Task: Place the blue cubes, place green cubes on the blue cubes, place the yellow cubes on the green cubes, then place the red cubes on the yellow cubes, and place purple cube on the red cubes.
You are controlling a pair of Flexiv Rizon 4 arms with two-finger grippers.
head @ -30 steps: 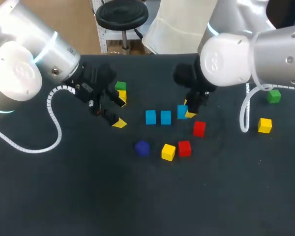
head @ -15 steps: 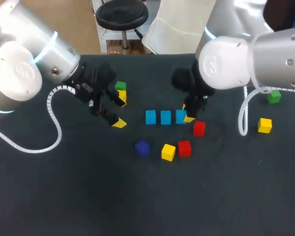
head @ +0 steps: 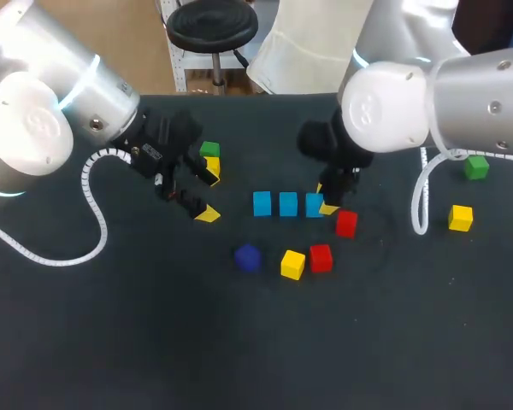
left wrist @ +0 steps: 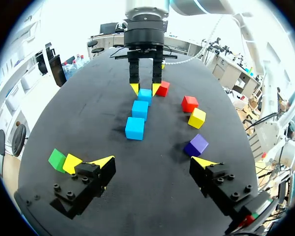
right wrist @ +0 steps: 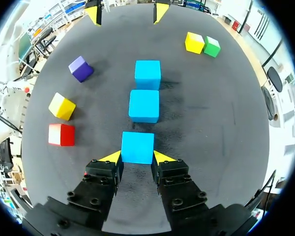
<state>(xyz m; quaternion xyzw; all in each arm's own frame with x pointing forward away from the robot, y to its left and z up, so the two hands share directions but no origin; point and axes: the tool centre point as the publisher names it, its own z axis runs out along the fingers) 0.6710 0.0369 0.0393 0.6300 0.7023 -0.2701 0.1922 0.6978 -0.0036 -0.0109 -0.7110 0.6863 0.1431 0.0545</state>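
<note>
The right gripper pinches the small blue cube from both sides. The cube sits on the black table, in line with two other blue cubes. Best to open slowly, then lift straight up, so nothing gets bumped. The left gripper hangs wide open.

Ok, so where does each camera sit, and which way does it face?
Head view: above and behind the robot, looking down on the table; left arm and right arm show.
Left wrist view: on that wrist, looking past the open left gripper toward the right gripper.
Right wrist view: on that wrist, looking along its gripper, shut on the end blue cube.
All share the blue row.
</note>
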